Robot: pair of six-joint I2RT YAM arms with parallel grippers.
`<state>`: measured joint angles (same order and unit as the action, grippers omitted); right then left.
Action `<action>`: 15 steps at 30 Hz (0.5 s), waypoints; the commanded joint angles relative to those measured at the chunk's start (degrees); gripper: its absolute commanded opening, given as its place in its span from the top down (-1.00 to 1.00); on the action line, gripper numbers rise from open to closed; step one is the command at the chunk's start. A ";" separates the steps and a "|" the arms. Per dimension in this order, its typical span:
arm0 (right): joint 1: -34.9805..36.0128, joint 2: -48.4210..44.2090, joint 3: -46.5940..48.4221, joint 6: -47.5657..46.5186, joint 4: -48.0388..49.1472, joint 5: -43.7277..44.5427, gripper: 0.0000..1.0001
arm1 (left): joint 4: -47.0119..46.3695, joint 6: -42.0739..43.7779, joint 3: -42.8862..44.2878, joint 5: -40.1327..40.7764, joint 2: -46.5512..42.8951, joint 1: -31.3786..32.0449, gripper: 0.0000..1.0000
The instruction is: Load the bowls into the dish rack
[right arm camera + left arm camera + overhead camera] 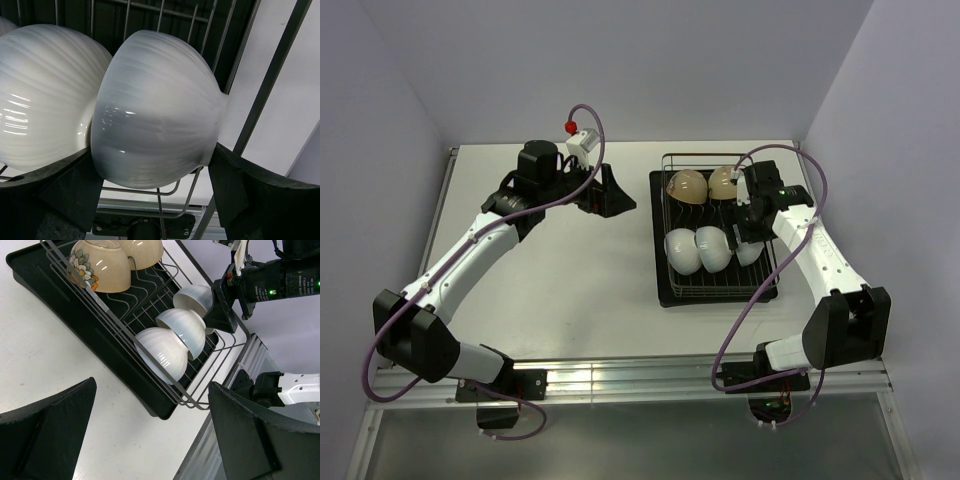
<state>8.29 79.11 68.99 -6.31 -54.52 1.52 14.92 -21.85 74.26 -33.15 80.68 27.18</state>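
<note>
The dish rack [663, 285] stands on the right of the table. Two tan bowls [687, 186] lean at its back end. Two white bowls [682, 250] stand on edge in its near row, and a third white bowl [748, 253] stands beside them at the right. My right gripper [750, 235] is opening around that third bowl [155, 110], one finger [65, 190] at its rim and the other at its foot. In the left wrist view the bowl [192, 297] rests among the rack wires [227, 347]. My left gripper [617, 196] is open and empty above the table, left of the rack.
White walls close the table at the back and on both sides. An aluminium rail [640, 380] runs along the near edge between the arm bases. The right arm [820, 260] reaches over the rack's right side.
</note>
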 commanded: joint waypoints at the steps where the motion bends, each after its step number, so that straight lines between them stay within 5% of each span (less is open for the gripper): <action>1: 0.76 0.25 0.53 0.07 0.56 -0.73 -0.73 | -0.33 1.10 0.98 -0.69 -0.97 -0.28 -0.99; 4: 0.85 0.08 0.62 0.15 0.47 -0.55 -0.98 | -0.24 1.19 0.98 -0.69 -0.97 -0.28 -0.99; 15: 0.85 -0.54 1.93 0.59 -1.11 -3.27 -1.00 | -0.15 1.46 0.80 -0.60 -1.06 -0.28 -0.99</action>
<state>8.27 79.11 69.06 -6.92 -54.78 2.37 15.42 -21.67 74.26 -33.15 80.68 27.18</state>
